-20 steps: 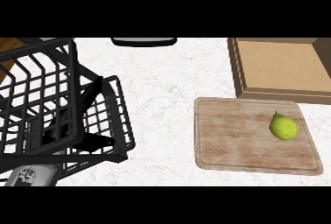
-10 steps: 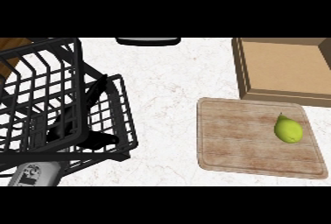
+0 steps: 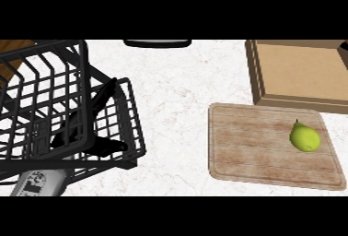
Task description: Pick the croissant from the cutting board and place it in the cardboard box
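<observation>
A yellow-green fruit (image 3: 305, 138) (no croissant is seen) lies on the cutting board (image 3: 258, 152), just beside the cardboard box (image 3: 299, 73). The left hand (image 3: 81, 133) is seen behind the wire rack (image 3: 61, 92), fingers unreadable; the right's dark tip just shows at the top right edge, over the cardboard box.

On the wooden cutting board (image 3: 258, 147) we see not a croissant but a yellow-green fruit (image 3: 304, 138), shaped like a lemon or pear with a small dark stem tip pointing away from us. It lies on its side near the board's right edge, toward the far half. The board is pale, grainy wood with rounded corners and a shallow groove round its rim. Just beyond the board we find the open cardboard box (image 3: 299, 73), brown, its bare floor showing.
</observation>
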`<state>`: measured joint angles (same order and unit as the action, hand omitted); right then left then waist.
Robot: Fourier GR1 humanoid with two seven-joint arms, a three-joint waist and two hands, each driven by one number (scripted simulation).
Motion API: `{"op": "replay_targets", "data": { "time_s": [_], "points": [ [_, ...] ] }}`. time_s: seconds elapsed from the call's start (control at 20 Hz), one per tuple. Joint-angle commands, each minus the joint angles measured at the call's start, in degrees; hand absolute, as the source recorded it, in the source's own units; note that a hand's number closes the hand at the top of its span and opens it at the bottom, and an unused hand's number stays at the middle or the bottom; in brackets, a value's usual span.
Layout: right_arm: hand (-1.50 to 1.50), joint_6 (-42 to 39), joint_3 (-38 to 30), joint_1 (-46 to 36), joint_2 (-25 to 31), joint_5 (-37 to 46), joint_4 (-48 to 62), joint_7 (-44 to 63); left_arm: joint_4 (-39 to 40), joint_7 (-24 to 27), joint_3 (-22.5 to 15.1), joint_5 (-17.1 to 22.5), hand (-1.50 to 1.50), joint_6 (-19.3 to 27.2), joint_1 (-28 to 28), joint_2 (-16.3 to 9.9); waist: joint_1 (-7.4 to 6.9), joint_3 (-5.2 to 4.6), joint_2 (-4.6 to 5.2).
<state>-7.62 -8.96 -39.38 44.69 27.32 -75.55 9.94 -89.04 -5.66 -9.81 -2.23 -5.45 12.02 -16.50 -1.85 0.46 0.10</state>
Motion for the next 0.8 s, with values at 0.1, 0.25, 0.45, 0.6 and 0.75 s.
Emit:
{"op": "replay_targets", "data": {
  "time_s": [0.1, 0.25, 0.45, 0.6, 0.75],
  "points": [
    [1.50, 4.83, 3.66, -4.76, -1.41, 7.31, 14.92, -7.56, 3.38, 3.26, -1.05, 0.91, 0.00, 0.48, 1.75, 4.70, 0.18, -0.47, 0.69],
    [1.50, 8.79, 5.11, -7.39, -4.55, 9.97, 21.32, -10.16, 2.74, -0.07, 0.37, 3.25, 0.00, -1.10, 3.75, 3.87, -0.06, -0.44, 0.70],
    [1.50, 9.57, 4.96, -10.85, -4.84, 11.88, 31.01, -13.12, 1.83, 0.18, -1.06, 1.79, 0.00, -0.34, 1.52, 4.34, -0.07, -0.43, 0.63],
    [1.50, 10.54, 1.43, -11.12, -7.23, 8.80, 38.03, -13.38, 1.61, 2.68, -1.80, 0.92, 0.00, 0.60, 1.12, 5.16, -0.56, -0.38, 1.05],
    [-1.50, 8.34, 0.18, -12.66, -10.29, 6.82, 41.60, -10.75, 0.11, -1.15, -1.87, 1.94, 0.00, 0.56, 2.05, 5.64, -0.12, -0.38, 0.66]
  ]
}}
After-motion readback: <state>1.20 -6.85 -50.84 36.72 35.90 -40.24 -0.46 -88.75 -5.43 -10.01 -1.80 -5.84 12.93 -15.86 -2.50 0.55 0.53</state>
